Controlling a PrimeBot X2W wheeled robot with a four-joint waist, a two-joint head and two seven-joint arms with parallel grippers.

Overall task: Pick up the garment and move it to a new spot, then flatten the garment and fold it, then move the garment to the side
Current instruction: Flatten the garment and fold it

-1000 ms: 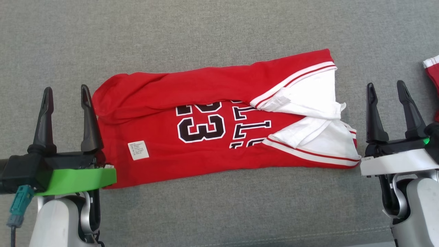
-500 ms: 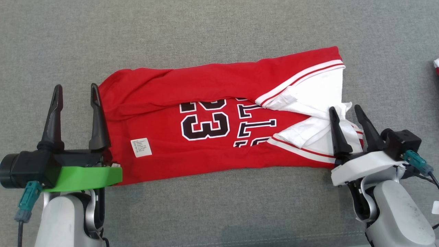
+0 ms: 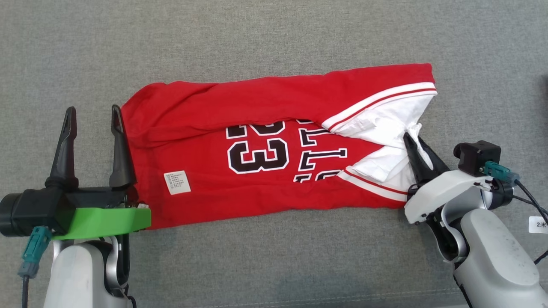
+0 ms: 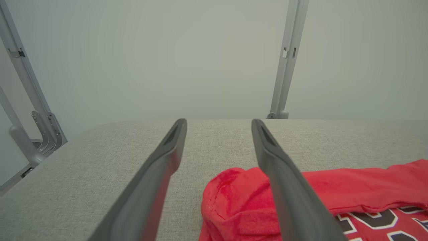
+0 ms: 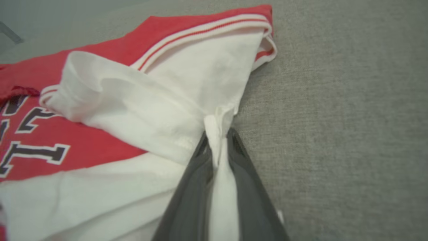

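Grey woven surface (image 3: 274,34) spans the head view, and the red garment (image 3: 257,124) lies lengthwise across mid-frame with its number and letters facing up. At lower left the left gripper (image 3: 92,112) stands wide and empty, its inner finger just beside the garment's left end. At right the right gripper (image 3: 413,137) is pinched narrow on the white sleeve (image 3: 385,128). In the left wrist view both fingers splay over the surface, the garment's red end sits at lower right, and a pale wall (image 4: 200,50) and a post (image 4: 284,67) stand behind. In the right wrist view a twist of sleeve is squeezed between the fingers. The folding seems to be in hand, with one end gripped. Next, the left gripper likely needs to close on its end before any lift. A second ago the right gripper stood wide, off the garment's right edge. The left has not changed.
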